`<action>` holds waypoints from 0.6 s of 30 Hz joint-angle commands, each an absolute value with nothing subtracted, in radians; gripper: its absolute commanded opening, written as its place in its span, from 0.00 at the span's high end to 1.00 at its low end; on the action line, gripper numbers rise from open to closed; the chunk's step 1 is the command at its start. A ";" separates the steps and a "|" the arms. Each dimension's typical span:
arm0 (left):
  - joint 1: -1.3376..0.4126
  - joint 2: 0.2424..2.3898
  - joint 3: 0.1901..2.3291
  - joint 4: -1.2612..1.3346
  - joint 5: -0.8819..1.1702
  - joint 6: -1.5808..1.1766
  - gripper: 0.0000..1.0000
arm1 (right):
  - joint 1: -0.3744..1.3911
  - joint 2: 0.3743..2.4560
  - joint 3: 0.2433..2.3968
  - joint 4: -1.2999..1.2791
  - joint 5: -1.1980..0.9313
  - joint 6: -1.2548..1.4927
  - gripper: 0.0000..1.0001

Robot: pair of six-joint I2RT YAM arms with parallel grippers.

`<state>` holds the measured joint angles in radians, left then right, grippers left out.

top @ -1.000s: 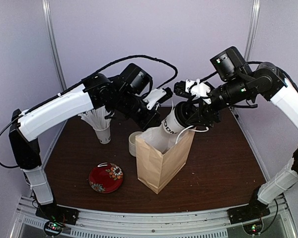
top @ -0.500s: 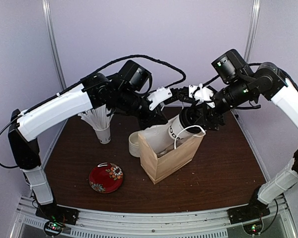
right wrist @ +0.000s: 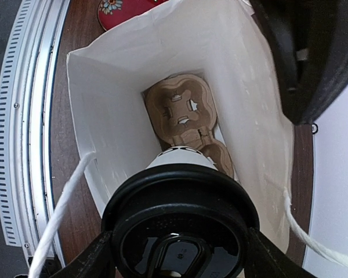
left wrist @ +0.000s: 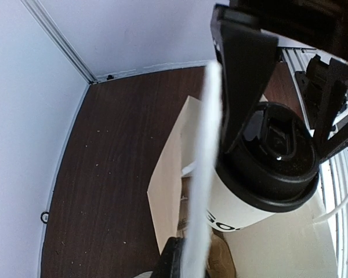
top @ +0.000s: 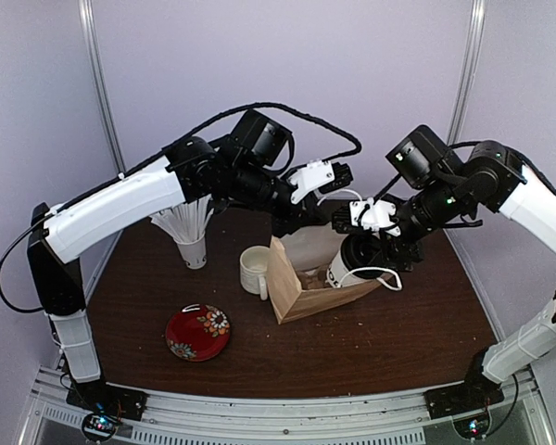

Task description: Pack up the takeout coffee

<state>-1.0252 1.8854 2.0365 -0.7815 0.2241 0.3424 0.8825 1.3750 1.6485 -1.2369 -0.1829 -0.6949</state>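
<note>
The takeout coffee cup (top: 339, 270), white with black lettering and a black lid (right wrist: 181, 231), is held tilted with its base inside the mouth of the brown paper bag (top: 301, 283). My right gripper (top: 356, 252) is shut on the cup by the lid, with one finger (right wrist: 87, 260) on each side. The bag leans over to the right and has a cardboard cup carrier (right wrist: 182, 116) at its bottom. My left gripper (top: 339, 176) is above the bag, shut on its white cord handle (left wrist: 206, 174). The cup also shows in the left wrist view (left wrist: 243, 208).
A white ceramic mug (top: 255, 270) stands just left of the bag. A paper cup of white straws (top: 193, 243) stands at the back left. A red flowered bowl (top: 197, 332) sits front left. The bag's second cord handle (top: 385, 275) hangs loose by the cup.
The bag has tipped from upright to leaning low to the right. My right gripper has moved down with the cup into the bag's mouth. My left gripper has moved right, holding the handle.
</note>
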 commanded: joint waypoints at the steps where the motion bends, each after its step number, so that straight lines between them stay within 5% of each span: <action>1: -1.033 1.873 2.042 -0.679 0.245 0.346 0.93 | 0.909 1.353 1.597 -1.225 -0.149 -0.726 0.57; 4: -1.034 1.865 2.017 -0.657 0.241 0.335 0.62 | 0.933 1.351 1.585 -1.239 -0.148 -0.736 0.57; 9: -1.033 1.818 1.966 -0.640 0.259 0.306 0.39 | 0.969 1.340 1.568 -1.258 -0.126 -0.762 0.57; 13: -1.034 1.747 1.859 -0.553 0.267 0.269 0.30 | 0.986 1.333 1.585 -1.294 -0.150 -0.781 0.57; 18: -1.033 1.738 1.837 -0.549 0.247 0.241 0.31 | 0.989 1.333 1.613 -1.280 -0.137 -0.756 0.57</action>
